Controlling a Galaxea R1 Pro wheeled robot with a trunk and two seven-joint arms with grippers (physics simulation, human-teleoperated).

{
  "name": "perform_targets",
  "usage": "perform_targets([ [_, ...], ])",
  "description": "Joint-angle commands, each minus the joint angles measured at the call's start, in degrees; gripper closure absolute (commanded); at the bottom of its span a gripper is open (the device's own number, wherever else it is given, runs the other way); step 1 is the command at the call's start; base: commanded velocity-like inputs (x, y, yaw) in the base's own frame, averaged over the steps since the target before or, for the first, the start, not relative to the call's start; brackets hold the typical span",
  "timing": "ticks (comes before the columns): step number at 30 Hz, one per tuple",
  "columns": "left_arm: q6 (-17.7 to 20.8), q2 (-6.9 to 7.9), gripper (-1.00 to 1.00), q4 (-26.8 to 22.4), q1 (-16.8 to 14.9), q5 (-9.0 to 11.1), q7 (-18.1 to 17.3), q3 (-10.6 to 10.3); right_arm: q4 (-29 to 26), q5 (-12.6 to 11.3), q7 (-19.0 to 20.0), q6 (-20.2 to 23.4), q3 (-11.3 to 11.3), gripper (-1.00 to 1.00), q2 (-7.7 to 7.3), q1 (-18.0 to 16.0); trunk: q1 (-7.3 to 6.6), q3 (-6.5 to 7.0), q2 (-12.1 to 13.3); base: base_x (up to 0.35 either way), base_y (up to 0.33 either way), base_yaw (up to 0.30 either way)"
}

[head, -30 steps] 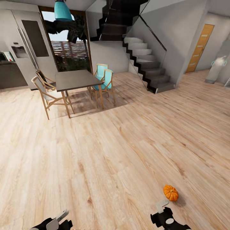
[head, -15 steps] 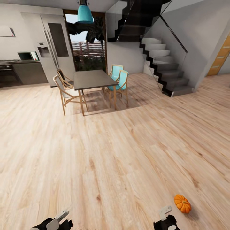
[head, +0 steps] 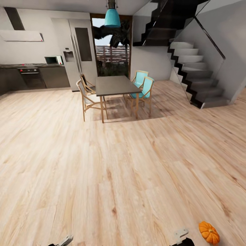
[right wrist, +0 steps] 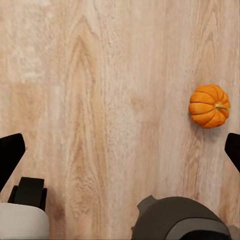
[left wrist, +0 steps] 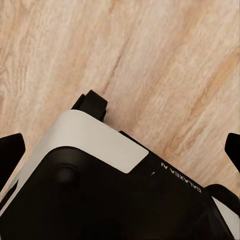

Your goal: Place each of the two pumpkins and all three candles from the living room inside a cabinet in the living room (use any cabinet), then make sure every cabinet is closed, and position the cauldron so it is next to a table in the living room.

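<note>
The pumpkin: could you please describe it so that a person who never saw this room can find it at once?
Start at the dark dining table with its chairs at the far end of the room, then follow the pale wooden floor towards the robot. The pumpkin lies on the floor beside the robot's right gripper. It is small, orange and ribbed, the only loose thing on the bare boards.

Pale matt wood-grain floor, a ribbed, faintly glossy orange pumpkin, and seemingly smooth dark-topped dining table.
</note>
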Motion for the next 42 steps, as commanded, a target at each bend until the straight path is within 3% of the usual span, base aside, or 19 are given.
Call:
perform_targets([
  [1, 0.0, -0.06, -1.00, 0.0, 0.1, 0.0, 0.0, 0.0, 0.0, 0.2, 0.0, -0.2, 0.0, -1.00, 0.04, 0.4, 0.00, 0.01, 0.0, 0.000, 0.000, 0.284],
  [6, 0.0, -0.05, -1.00, 0.0, 1.3, -0.1, 0.0, 0.0, -0.1, 0.7, -0.1, -0.5, 0.0, -1.00, 0.09, 1.0, 0.00, 0.01, 0.0, 0.000, 0.000, 0.286],
  [42, -1.4, -0.15, -1.00, -0.1, 1.4, 0.0, 0.0, 0.0, -0.1, 0.5, 0.0, -0.6, 0.1, -1.00, 0.18, 1.1, 0.00, 0.21, 0.0, 0.000, 0.000, 0.287],
])
